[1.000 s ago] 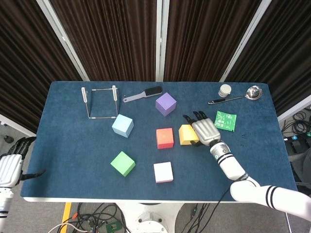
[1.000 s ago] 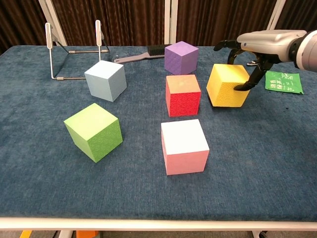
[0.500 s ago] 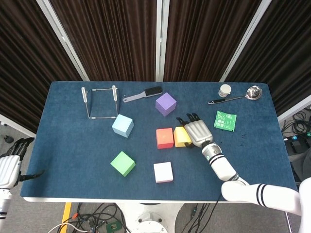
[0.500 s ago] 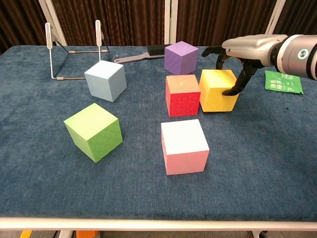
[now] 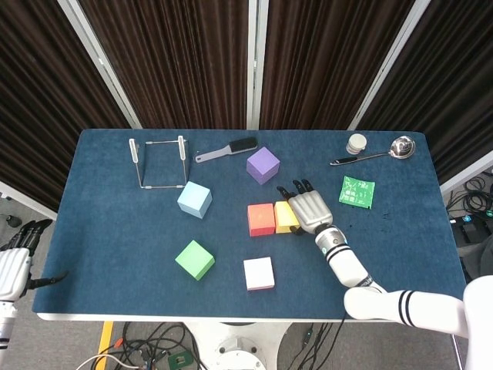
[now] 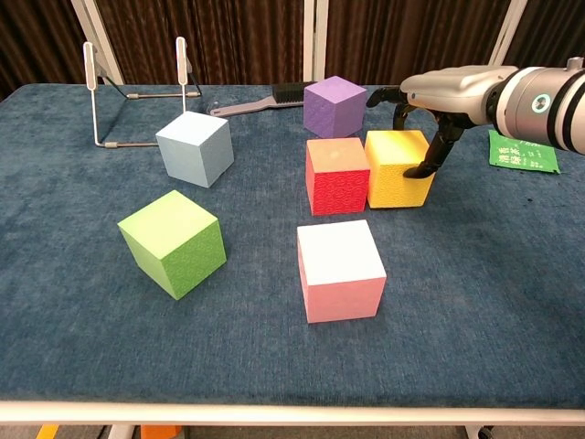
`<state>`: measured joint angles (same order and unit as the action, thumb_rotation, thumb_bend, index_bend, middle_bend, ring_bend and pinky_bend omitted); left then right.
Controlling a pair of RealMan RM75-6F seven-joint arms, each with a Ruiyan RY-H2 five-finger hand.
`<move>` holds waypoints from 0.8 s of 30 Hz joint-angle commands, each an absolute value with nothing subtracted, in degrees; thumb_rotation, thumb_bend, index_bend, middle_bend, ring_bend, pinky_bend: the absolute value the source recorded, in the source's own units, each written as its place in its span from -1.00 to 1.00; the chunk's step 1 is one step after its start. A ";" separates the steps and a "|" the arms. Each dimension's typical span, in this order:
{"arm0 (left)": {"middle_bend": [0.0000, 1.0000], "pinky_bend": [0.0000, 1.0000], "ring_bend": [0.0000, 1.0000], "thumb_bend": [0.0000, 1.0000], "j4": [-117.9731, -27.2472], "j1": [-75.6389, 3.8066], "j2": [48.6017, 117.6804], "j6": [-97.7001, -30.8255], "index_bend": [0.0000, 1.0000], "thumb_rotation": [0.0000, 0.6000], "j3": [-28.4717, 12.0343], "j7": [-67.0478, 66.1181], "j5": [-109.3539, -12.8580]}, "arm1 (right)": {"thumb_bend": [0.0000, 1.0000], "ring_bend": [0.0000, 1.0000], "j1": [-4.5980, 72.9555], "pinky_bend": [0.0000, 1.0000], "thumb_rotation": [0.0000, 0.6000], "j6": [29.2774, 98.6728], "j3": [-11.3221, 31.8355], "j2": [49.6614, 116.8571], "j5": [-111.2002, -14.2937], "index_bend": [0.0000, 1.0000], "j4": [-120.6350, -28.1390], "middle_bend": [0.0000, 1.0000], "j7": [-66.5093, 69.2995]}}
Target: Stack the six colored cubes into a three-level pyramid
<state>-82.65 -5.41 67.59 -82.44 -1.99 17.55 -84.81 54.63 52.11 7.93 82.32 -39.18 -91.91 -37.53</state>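
The yellow cube stands flat on the blue table, its left face against the red cube. My right hand grips the yellow cube from the right, with fingers over its far top edge and the thumb on its near face. The purple cube sits just behind them. A light blue cube, a green cube and a pink cube with a white top stand apart. My left hand hangs off the table's left edge, holding nothing.
A wire rack and a brush lie at the back left. A green packet, a ladle and a small jar are at the back right.
My right hand has carried the yellow cube leftward and set it level, from tilted and apart to touching the red cube. The left hand has barely moved.
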 commanded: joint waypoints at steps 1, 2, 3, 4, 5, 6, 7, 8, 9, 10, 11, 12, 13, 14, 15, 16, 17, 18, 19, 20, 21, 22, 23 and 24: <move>-0.79 -0.70 -0.96 -1.00 -82.57 -5.37 67.63 -82.43 -0.79 1.00 -1.96 17.70 -84.84 | -0.55 -1.00 54.91 -1.00 1.00 52.16 7.78 82.48 -38.68 -1.00 -91.88 -0.11 -37.73; -0.79 -0.70 -0.96 -1.00 -82.52 -5.33 67.68 -82.46 -0.79 1.00 -1.97 17.78 -84.83 | -0.55 -1.00 55.05 -1.00 1.00 52.18 7.70 82.57 -38.45 -1.00 -91.83 -0.11 -37.83; -0.79 -0.70 -0.96 -1.00 -82.45 -5.32 67.73 -82.47 -0.79 1.00 -1.97 17.70 -84.80 | -0.55 -1.00 55.17 -1.00 1.00 52.19 7.66 82.63 -38.28 -1.00 -91.77 -0.11 -37.91; -0.79 -0.70 -0.96 -1.00 -82.38 -5.31 67.78 -82.48 -0.79 1.00 -1.98 17.54 -84.79 | -0.55 -1.00 55.28 -1.00 1.00 52.18 7.64 82.69 -38.10 -1.00 -91.72 -0.11 -37.94; -0.79 -0.70 -0.96 -1.00 -82.32 -5.28 67.84 -82.55 -0.79 1.00 -1.95 17.36 -84.82 | -0.55 -1.00 55.41 -1.00 1.00 52.20 7.67 82.77 -37.90 -1.00 -91.66 -0.11 -37.91; -0.79 -0.70 -0.96 -1.00 -82.30 -5.27 67.87 -82.56 -0.79 1.00 -1.94 17.33 -84.85 | -0.55 -1.00 55.51 -1.00 1.00 52.24 7.71 82.82 -37.79 -1.00 -91.60 -0.11 -37.89; -0.79 -0.70 -0.96 -1.00 -82.28 -5.23 67.87 -82.56 -0.79 1.00 -1.89 17.33 -84.87 | -0.55 -1.00 55.64 -1.00 1.00 52.33 7.69 82.89 -37.68 -1.00 -91.51 -0.11 -37.96; -0.79 -0.70 -0.96 -1.00 -82.25 -5.20 67.86 -82.57 -0.79 1.00 -1.86 17.32 -84.88 | -0.55 -1.00 55.73 -1.00 1.00 52.42 7.64 82.93 -37.60 -1.00 -91.46 -0.11 -38.06; -0.79 -0.70 -0.96 -1.00 -82.25 -5.16 67.85 -82.61 -0.79 1.00 -1.85 17.33 -84.90 | -0.55 -1.00 55.82 -1.00 1.00 52.50 7.59 82.96 -37.52 -1.00 -91.43 -0.11 -38.17; -0.79 -0.70 -0.96 -1.00 -82.26 -5.10 67.83 -82.66 -0.79 1.00 -1.83 17.41 -84.88 | -0.55 -1.00 55.92 -1.00 1.00 52.58 7.51 82.99 -37.34 -1.00 -91.44 -0.12 -38.29; -0.79 -0.70 -0.96 -1.00 -82.21 -5.06 67.82 -82.68 -0.79 1.00 -1.82 17.50 -84.86 | -0.56 -1.00 56.00 -1.00 1.00 52.61 7.48 83.00 -37.16 -1.00 -91.47 -0.12 -38.34; -0.79 -0.70 -0.96 -1.00 -82.15 -5.01 67.84 -82.70 -0.79 1.00 -1.81 17.56 -84.85 | -0.57 -1.00 56.07 -1.00 1.00 52.61 7.46 83.02 -36.94 -1.00 -91.49 -0.13 -38.38; -0.79 -0.70 -0.96 -1.00 -82.03 -4.96 67.88 -82.76 -0.79 1.00 -1.81 17.49 -84.83 | -0.58 -1.00 56.17 -1.00 1.00 52.63 7.42 83.06 -36.63 -1.00 -91.53 -0.13 -38.43; -0.79 -0.70 -0.96 -1.00 -81.90 -4.93 67.93 -82.81 -0.79 1.00 -1.82 17.31 -84.81 | -0.59 -1.00 56.26 -1.00 1.00 52.61 7.40 83.10 -36.39 -1.00 -91.52 -0.14 -38.49; -0.79 -0.70 -0.96 -1.00 -81.78 -4.90 68.02 -82.89 -0.79 1.00 -1.83 17.15 -84.80 | -0.61 -1.00 56.34 -1.00 1.00 52.57 7.34 83.15 -36.22 -1.00 -91.51 -0.15 -38.54; -0.79 -0.70 -0.96 -1.00 -81.70 -4.85 68.11 -82.97 -0.79 1.00 -1.84 17.16 -84.82 | -0.62 -1.00 56.46 -1.00 1.00 52.49 7.26 83.21 -36.09 -1.00 -91.49 -0.15 -38.59; -0.79 -0.70 -0.96 -1.00 -81.68 -4.83 68.14 -82.96 -0.79 1.00 -1.82 17.29 -84.82 | -0.63 -1.00 56.56 -1.00 1.00 52.44 7.21 83.23 -35.99 -1.00 -91.48 -0.15 -38.64; -0.79 -0.70 -0.96 -1.00 -81.65 -4.81 68.14 -82.94 -0.79 1.00 -1.79 17.42 -84.83 | -0.63 -1.00 56.66 -1.00 1.00 52.40 7.19 83.24 -35.87 -1.00 -91.48 -0.15 -38.68; -0.79 -0.70 -0.96 -1.00 -81.59 -4.79 68.15 -82.93 -0.79 1.00 -1.79 17.55 -84.83 | -0.63 -1.00 56.78 -1.00 1.00 52.37 7.18 83.23 -35.69 -1.00 -91.52 -0.15 -38.70; -0.79 -0.70 -0.96 -1.00 -81.55 -4.77 68.15 -82.92 -0.79 1.00 -1.79 17.65 -84.83 | -0.64 -1.00 56.84 -1.00 1.00 52.39 7.16 83.20 -35.58 -1.00 -91.59 -0.15 -38.71; -0.79 -0.70 -0.96 -1.00 -81.53 -4.76 68.15 -82.91 -0.79 1.00 -1.78 17.77 -84.83 | -0.64 -1.00 56.88 -1.00 1.00 52.47 7.11 83.18 -35.51 -1.00 -91.66 -0.15 -38.74; -0.79 -0.70 -0.96 -1.00 -81.50 -4.76 68.14 -82.91 -0.79 1.00 -1.78 17.86 -84.86 | -0.64 -1.00 56.93 -1.00 1.00 52.62 7.03 83.14 -35.46 -1.00 -91.74 -0.16 -38.82; -0.79 -0.70 -0.96 -1.00 -81.46 -4.76 68.14 -82.91 -0.79 1.00 -1.78 17.87 -84.89 | -0.65 -1.00 56.98 -1.00 1.00 52.71 6.98 83.12 -35.38 -1.00 -91.76 -0.16 -38.88; -0.79 -0.70 -0.96 -1.00 -81.43 -4.77 68.15 -82.88 -0.79 1.00 -1.77 17.83 -84.90 | -0.65 -1.00 57.00 -1.00 1.00 52.75 6.90 83.11 -35.26 -1.00 -91.79 -0.17 -38.91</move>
<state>-81.42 -4.77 68.15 -82.88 -1.77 17.83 -84.90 56.99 52.72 6.93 83.13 -35.29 -91.77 -38.89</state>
